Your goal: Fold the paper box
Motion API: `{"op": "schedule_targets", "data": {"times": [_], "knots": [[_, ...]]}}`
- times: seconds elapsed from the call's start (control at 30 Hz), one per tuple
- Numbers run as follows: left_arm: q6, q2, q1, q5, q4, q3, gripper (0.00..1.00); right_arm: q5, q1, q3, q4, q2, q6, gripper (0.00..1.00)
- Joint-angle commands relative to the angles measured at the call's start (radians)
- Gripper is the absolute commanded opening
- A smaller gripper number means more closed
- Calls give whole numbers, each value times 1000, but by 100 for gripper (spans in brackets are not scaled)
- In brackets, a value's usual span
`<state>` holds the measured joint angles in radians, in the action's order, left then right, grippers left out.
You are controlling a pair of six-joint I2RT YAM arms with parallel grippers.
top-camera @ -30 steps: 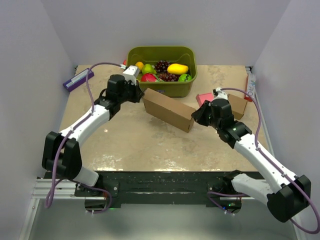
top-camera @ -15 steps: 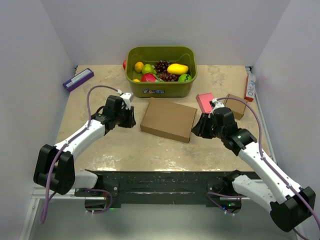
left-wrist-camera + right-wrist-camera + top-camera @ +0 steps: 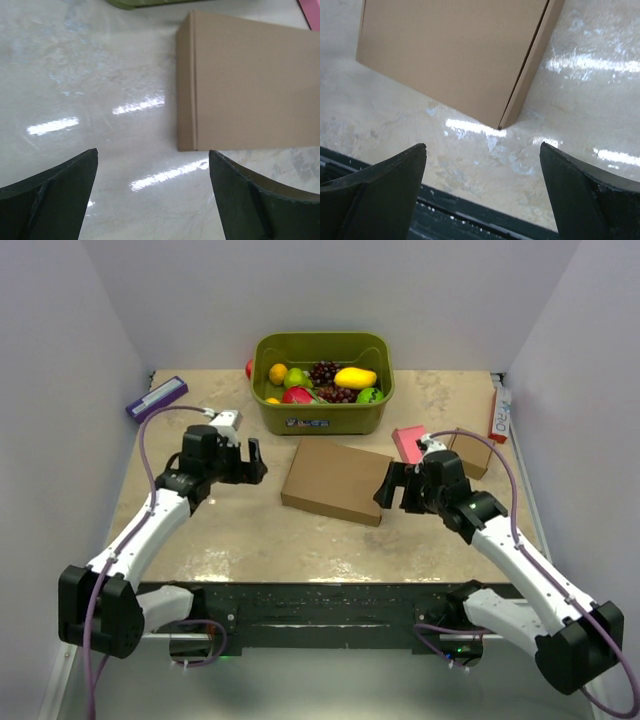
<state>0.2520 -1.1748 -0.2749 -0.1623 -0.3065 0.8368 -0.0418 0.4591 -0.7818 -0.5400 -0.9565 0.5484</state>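
The marbled beige table carries the paper box, which lies flat and closed near its middle, just in front of the olive green basket of toy fruit, with neither arm touching it. The left gripper hovers just off the box's left edge with its fingers spread wide around nothing, and the right gripper sits just off the box's right end, likewise gaping and empty. Behind the right gripper lie a pink block and, beside it, a small cardboard box
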Motion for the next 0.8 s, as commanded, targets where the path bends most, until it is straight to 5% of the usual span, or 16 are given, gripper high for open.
{"op": "schedule_targets", "data": {"times": [0.0, 0.17, 0.3, 0.5, 0.77], "knots": [[20, 12, 123, -31, 105, 18, 97, -21, -126, -63, 153, -70, -57, 99], [12, 79, 184, -2, 171, -7, 98, -309, -416, -40, 330, -178, -74, 99], [-32, 142, 189, 58, 175, -37, 99, -362, -621, -37, 356, -180, -85, 99], [-53, 260, 189, 0, 256, -85, 99, -128, -636, -27, 356, 27, -108, 99], [-46, 317, 189, -62, 291, -99, 100, -89, -636, -8, 357, 160, -133, 99]]}}
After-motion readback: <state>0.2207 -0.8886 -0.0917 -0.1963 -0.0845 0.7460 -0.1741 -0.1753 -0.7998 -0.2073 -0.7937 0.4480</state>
